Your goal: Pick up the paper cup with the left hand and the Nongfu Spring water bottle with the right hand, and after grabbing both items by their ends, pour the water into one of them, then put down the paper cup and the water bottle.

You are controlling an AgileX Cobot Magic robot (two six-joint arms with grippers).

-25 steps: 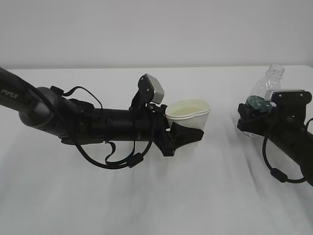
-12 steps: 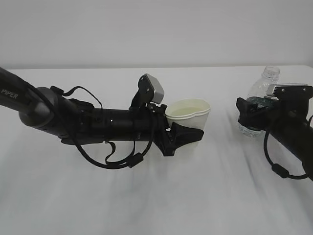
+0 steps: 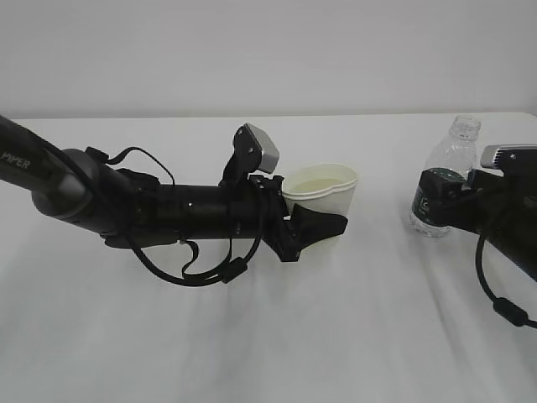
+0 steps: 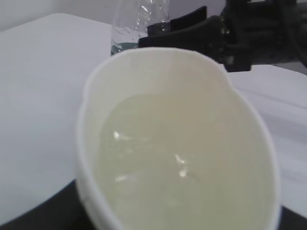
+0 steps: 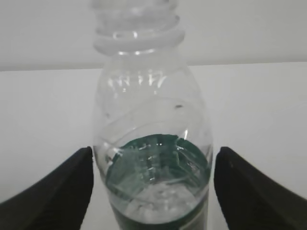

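My left gripper (image 3: 323, 216) is shut on the white paper cup (image 3: 327, 186), squeezing its rim out of round. The left wrist view is filled by the cup (image 4: 177, 143), which holds pale liquid. The Nongfu Spring water bottle (image 3: 443, 172) stands upright on the table at the right, uncapped, with its dark green label low down. My right gripper (image 3: 442, 204) is open around its lower half. In the right wrist view the bottle (image 5: 151, 120) stands between the two black fingers (image 5: 57, 191), with a narrow gap on each side.
The white table (image 3: 252, 336) runs to a plain pale wall behind. The long left arm (image 3: 126, 206) lies low across the left half of the table with loose cables. From the left wrist, the bottle (image 4: 139, 24) and right gripper (image 4: 230, 33) show beyond the cup.
My right gripper has opened and drawn back to the right, letting go of the bottle, which went from tilted to upright. The left gripper and its cup have barely moved.
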